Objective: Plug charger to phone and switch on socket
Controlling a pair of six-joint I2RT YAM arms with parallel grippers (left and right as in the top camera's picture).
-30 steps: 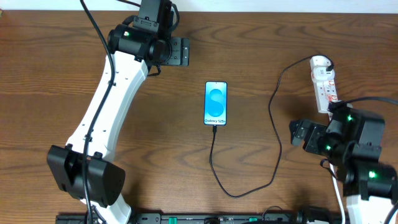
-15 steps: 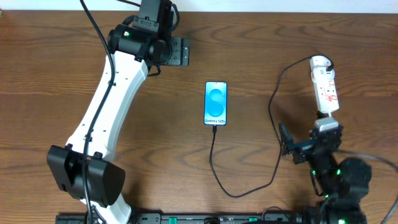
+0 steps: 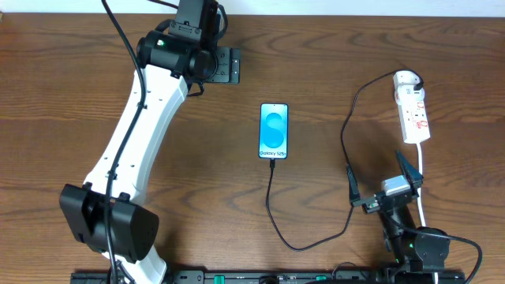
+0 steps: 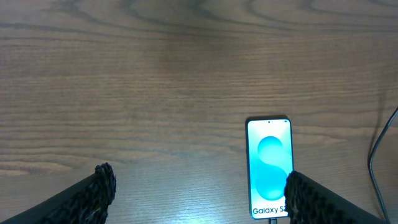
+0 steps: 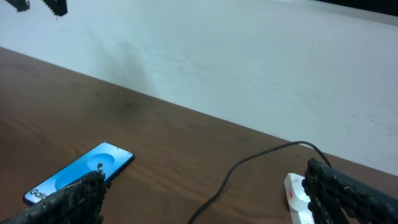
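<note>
Phone (image 3: 274, 131) lies flat mid-tabletop (image 3: 71, 95), screen lit; charger (image 3: 269, 189) meets its foot, loops toward me, then climbs right to the far end of the socket (image 3: 413, 110); from overhead the plug tip looks seated, though I cannot confirm depth. Socket lies at the right edge, its thick white cord (image 3: 423, 167) trailing down past my right hand (image 5: 205, 171); that hand hangs empty, fingers spread wide, near the socket's closer end. Left hand (image 4: 199, 177) is also spread and empty, parked at the far side.

I judge the socket a light plastic shell, likely to skate on wood; I'd press straight down on the switch, not sideways. Cable is limp; grip it near the tip. The phone's glass is slick; pinch its edges.
</note>
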